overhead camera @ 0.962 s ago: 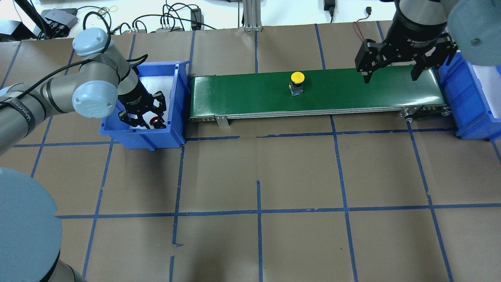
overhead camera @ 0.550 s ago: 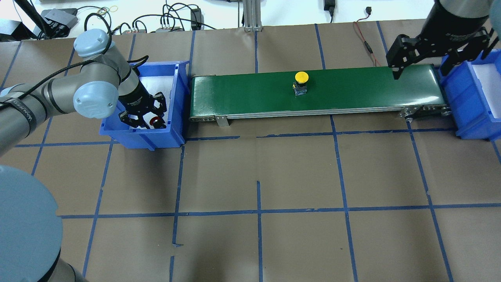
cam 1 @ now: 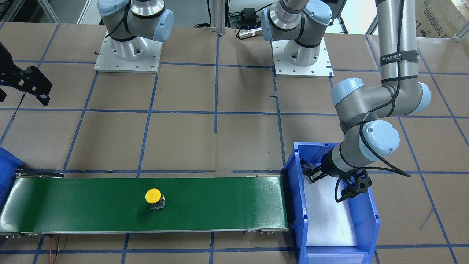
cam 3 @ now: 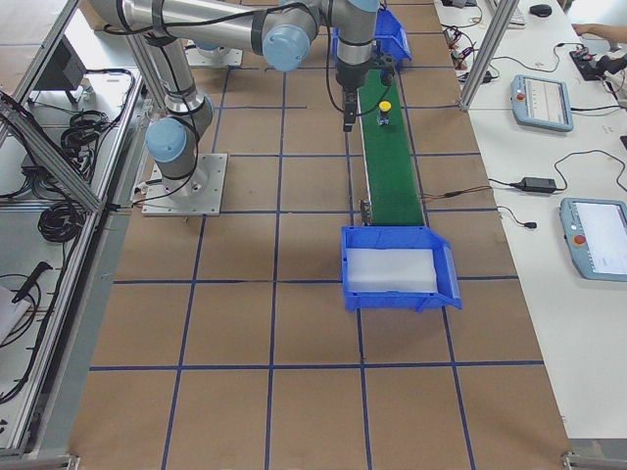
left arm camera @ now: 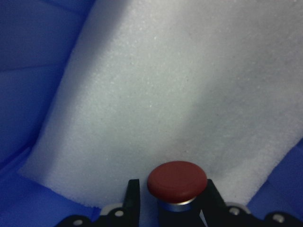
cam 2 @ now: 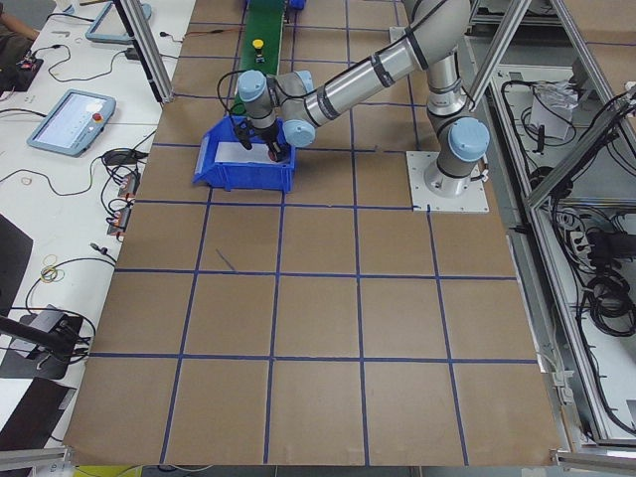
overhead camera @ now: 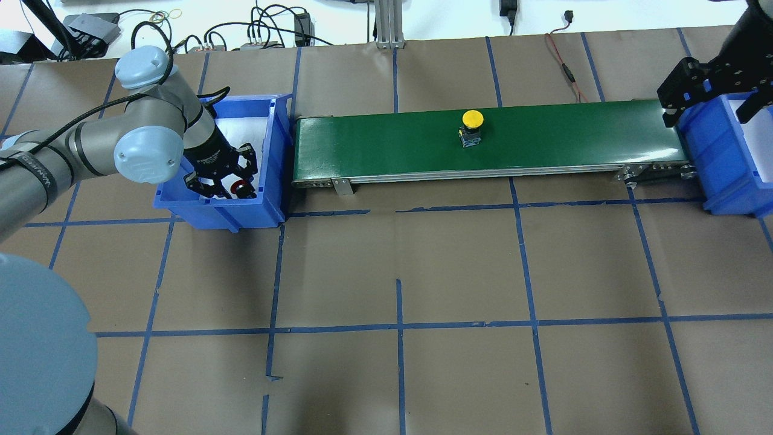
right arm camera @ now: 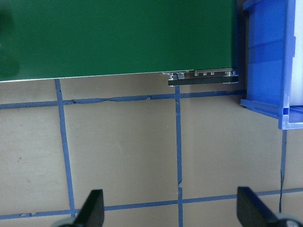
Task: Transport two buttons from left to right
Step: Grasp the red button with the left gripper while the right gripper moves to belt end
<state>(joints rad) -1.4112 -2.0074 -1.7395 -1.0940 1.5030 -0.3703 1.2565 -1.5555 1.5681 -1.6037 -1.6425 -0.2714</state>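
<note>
Left claw (overhead camera: 221, 181) is down inside the left blue bin (overhead camera: 275, 181), close to the wall on the robot's side, and closing on the red button (left arm camera: 176, 180). The wrist view shows the fingers (left arm camera: 133, 196) still loose on either side just under the cap, so I judge this is the grasp ahead of a lift onto the belt. The yellow button (overhead camera: 471, 125) stands upright about the middle of the green conveyor belt (overhead camera: 574, 130), well apart from both claws. I judge it sits there because the belt links the two bins. Right claw (overhead camera: 709, 112) hangs released, fingers wide with nothing between them, over the belt's right end and the rim of the right blue bin (overhead camera: 721, 187), still moving to the right. The red button has a round, domed, matte cap with a silver collar below; its body is hidden by the fingers. The yellow one has a round mushroom cap on a short dark block. White foam (left arm camera: 180, 85) lines the left bin. The desk (overhead camera: 398, 266) is brown paper with a blue tape grid.
</note>
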